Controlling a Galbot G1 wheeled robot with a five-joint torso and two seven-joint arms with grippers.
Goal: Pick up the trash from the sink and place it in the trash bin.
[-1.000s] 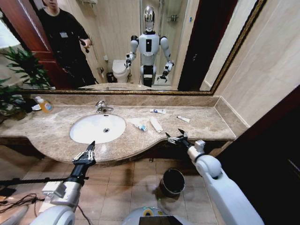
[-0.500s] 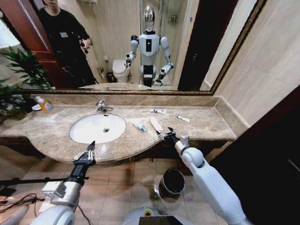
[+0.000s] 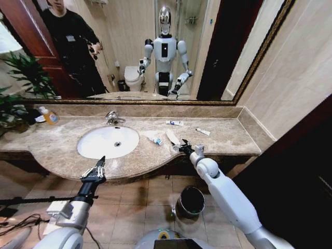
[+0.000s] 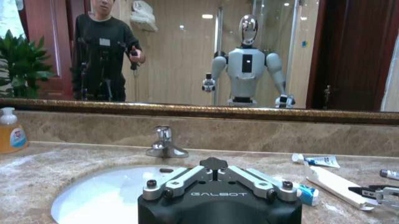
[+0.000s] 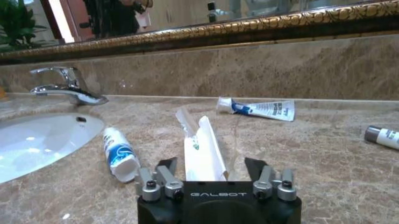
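The trash lies on the brown marble countertop to the right of the white sink [image 3: 96, 148], not in the basin. It is a long white wrapper [image 3: 173, 137], a blue-and-white tube [image 3: 157, 140], a second tube [image 3: 175, 123] by the back wall and a small white tube [image 3: 203, 132]. My right gripper [image 3: 180, 146] is open at the near end of the wrapper [image 5: 203, 149], whose end lies between the spread fingers [image 5: 163, 169]. My left gripper [image 3: 97, 167] hangs shut at the counter's front edge below the sink. The trash bin [image 3: 191, 201] stands on the floor under the right arm.
A chrome tap [image 3: 112, 118] stands behind the basin. A bottle of orange liquid [image 3: 49, 115] sits at the far left beside a plant [image 3: 21, 78]. A mirror spans the back wall. The counter's right end meets a side wall.
My right gripper has moved left and forward over the counter, from off its front edge to the near end of the white wrapper. The left arm has not moved.
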